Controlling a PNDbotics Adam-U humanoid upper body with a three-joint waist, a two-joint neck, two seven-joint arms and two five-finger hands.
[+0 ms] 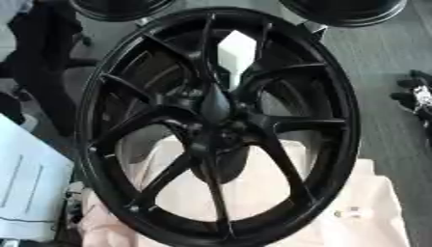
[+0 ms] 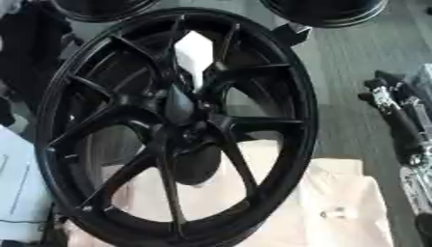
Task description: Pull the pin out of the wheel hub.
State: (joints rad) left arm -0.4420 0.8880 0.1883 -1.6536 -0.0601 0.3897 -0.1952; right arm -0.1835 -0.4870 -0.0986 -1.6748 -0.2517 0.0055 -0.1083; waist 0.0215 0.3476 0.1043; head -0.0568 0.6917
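Left eye view shows a large black wheel (image 1: 215, 125) standing tilted, filling the middle of the scene, its near edge raised above a pale cloth (image 1: 371, 202). Its hub (image 1: 215, 128) sits at the centre where the spokes meet (a dark tapered shape (image 1: 215, 103), perhaps the pin, rises from it). At the right edge the right hand (image 2: 397, 116) hangs well apart from the wheel; its fingers are apart.
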